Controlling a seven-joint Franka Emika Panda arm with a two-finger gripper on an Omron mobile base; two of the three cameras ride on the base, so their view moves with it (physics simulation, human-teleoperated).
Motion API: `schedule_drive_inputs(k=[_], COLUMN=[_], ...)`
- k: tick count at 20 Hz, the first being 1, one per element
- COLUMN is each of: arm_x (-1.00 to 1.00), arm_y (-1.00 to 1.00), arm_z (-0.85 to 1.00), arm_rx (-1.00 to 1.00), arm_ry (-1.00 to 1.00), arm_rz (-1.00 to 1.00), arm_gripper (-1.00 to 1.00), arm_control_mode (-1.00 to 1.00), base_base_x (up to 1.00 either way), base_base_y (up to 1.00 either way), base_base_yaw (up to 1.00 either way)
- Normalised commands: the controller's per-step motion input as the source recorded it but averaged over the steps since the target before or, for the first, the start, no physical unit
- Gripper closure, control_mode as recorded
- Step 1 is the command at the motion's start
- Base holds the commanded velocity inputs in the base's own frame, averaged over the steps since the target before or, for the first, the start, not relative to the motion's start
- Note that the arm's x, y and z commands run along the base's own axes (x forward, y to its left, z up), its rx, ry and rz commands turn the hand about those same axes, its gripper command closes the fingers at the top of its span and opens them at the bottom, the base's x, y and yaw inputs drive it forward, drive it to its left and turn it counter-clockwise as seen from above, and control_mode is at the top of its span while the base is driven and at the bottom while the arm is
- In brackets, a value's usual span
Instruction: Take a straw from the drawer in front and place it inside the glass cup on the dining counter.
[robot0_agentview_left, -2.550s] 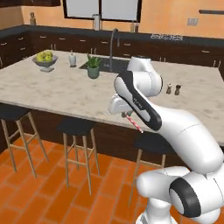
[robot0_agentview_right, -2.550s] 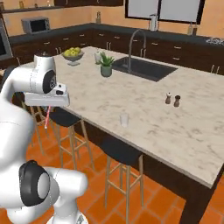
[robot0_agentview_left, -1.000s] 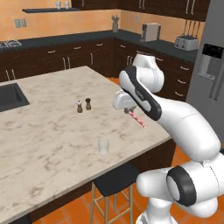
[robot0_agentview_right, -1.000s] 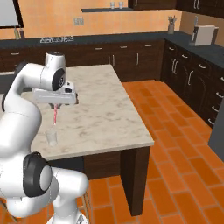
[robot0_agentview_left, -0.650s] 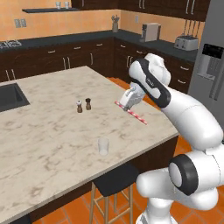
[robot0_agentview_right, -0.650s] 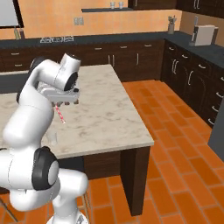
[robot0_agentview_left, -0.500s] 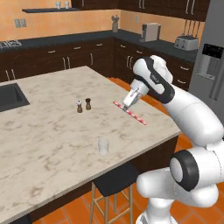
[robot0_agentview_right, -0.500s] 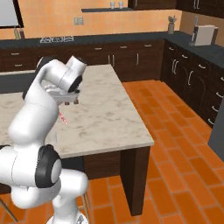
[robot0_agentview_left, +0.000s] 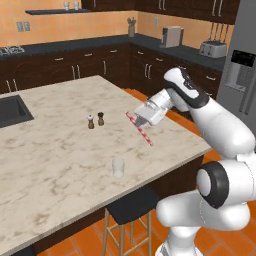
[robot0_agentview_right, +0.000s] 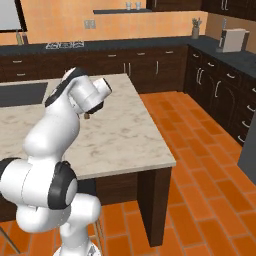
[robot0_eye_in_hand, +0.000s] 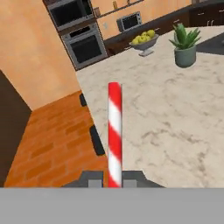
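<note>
Now carrying | end effector (robot0_agentview_left: 141, 121) pinching straw (robot0_agentview_left: 139, 128) mid-length, hovering over surface (robot0_agentview_left: 60, 150) | cup (robot0_agentview_left: 118, 167) standing nearer front edge, apart | straw looking light, stiff, slick: pinching nearer one end is easing tipping in

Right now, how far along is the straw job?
Done: the straw is out of the drawer and clamped in the shut hand, held above the dining counter. In hand: carrying it over the counter; it is tilted and off to one side of the glass cup. Left: bring it over the cup, lower it inside and let go.
</note>
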Motion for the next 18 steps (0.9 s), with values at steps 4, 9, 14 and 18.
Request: schedule_drive_inputs(k=[4,9,14,18], arm_x=[-0.26,-0.15,0.05,0.0], arm_y=[0.18,0.2,0.01,0.0], arm_z=[0.0,-0.08,-0.06,-0.26], arm_rx=[0.5,0.49,0.31,0.12], arm_ry=[-0.28,-0.18,0.01,0.12], arm_rz=[0.17,0.11,0.03,0.0], arm_gripper=[1.0,1.0,1.0,1.0], arm_control_mode=[-1.0,-1.0,-1.0,-1.0], base_base_x=[0.0,0.0,0.0,0.0], base_base_y=[0.0,0.0,0.0,0.0], base_base_yaw=[0.0,0.0,0.0,0.0])
